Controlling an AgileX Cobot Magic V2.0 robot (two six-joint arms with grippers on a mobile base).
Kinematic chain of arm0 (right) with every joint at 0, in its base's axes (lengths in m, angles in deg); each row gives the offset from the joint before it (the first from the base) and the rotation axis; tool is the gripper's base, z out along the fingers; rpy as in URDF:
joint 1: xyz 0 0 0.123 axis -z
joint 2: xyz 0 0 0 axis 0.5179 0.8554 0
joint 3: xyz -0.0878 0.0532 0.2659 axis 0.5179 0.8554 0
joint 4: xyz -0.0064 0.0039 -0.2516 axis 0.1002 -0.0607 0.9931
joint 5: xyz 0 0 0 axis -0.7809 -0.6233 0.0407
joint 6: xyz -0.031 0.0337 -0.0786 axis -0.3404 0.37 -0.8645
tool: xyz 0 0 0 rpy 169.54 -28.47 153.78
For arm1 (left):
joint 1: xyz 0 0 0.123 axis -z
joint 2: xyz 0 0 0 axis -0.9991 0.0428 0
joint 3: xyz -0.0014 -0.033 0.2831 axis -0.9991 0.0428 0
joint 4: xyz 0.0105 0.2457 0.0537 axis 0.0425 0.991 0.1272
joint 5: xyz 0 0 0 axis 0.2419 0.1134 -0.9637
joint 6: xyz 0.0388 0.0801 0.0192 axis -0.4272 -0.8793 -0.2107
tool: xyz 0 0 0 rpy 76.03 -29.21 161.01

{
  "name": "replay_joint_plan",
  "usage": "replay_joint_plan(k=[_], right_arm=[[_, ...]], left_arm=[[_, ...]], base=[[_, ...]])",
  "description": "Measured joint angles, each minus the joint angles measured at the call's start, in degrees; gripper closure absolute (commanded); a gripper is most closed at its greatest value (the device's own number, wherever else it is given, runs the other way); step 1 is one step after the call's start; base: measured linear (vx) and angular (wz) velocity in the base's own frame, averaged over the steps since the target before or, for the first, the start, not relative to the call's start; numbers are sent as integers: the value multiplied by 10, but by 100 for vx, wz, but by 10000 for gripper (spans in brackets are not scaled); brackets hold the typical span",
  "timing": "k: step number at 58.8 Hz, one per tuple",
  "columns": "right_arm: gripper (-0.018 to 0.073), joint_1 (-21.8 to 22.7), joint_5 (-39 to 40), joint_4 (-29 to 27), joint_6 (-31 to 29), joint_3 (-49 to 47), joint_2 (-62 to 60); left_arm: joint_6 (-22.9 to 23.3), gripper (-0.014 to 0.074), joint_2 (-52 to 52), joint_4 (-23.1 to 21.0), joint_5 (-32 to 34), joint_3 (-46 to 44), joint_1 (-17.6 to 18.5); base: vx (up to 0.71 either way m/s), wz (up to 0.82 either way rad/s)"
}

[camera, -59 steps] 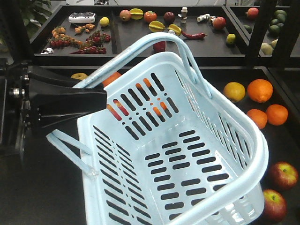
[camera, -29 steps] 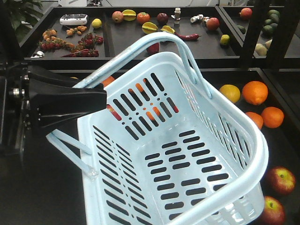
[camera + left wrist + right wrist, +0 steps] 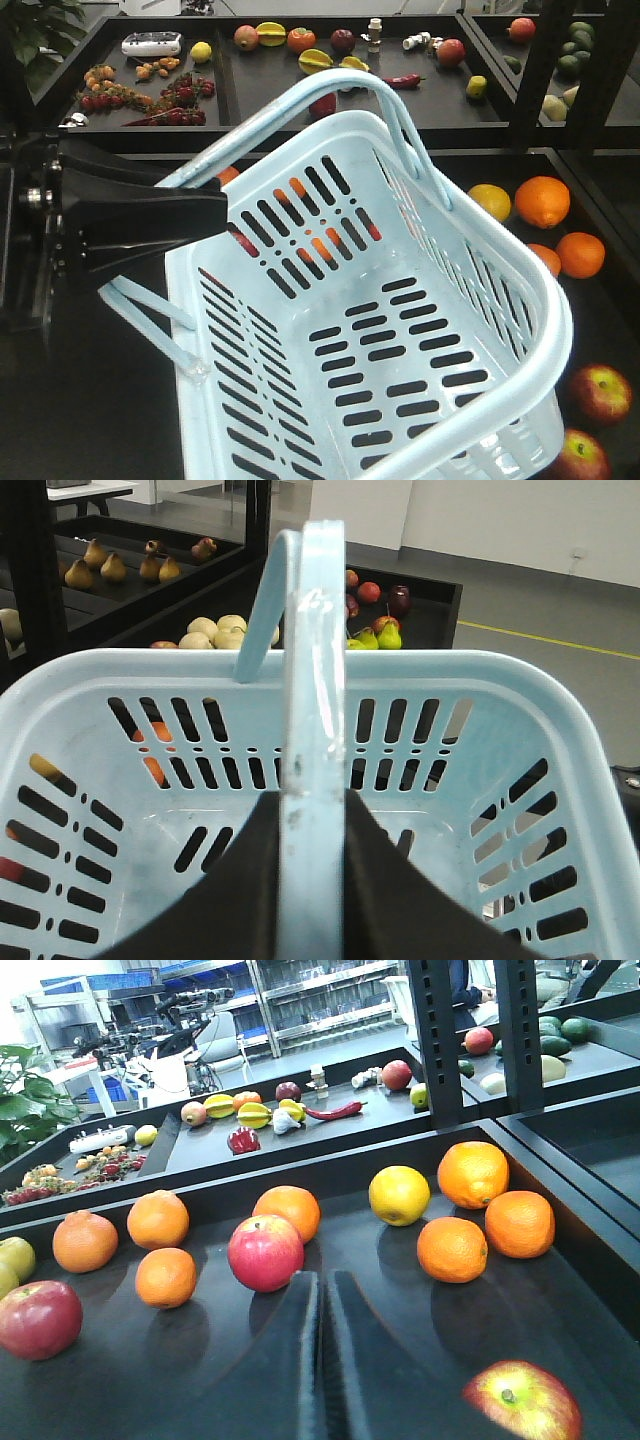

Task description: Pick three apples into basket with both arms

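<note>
A pale blue slotted plastic basket (image 3: 420, 665), empty, is held by one hoop handle (image 3: 312, 630) pinched in the left gripper (image 3: 312, 830). The right gripper (image 3: 322, 1350) — fingers pressed together, empty — is poised over a black tray (image 3: 150, 1390) of dark red apples (image 3: 38, 1318) and oranges (image 3: 455, 1248); a first pick, fingers spread, is judged next.

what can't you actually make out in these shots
Front view: fruit behind the basket shows only as orange and red slivers through its slots.
Front view: the lowest apple is cut by the bottom edge.
Left wrist view: the basket handle covers the fingertips of the left gripper.
</note>
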Motion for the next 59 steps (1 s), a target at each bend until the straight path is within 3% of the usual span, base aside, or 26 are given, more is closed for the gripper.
replay_joint_plan(k=[59], right_arm=[[564, 0, 0, 0, 0, 0, 0]], left_arm=[[0, 602, 0, 0, -1, 0, 0]], base=[[1, 0]])
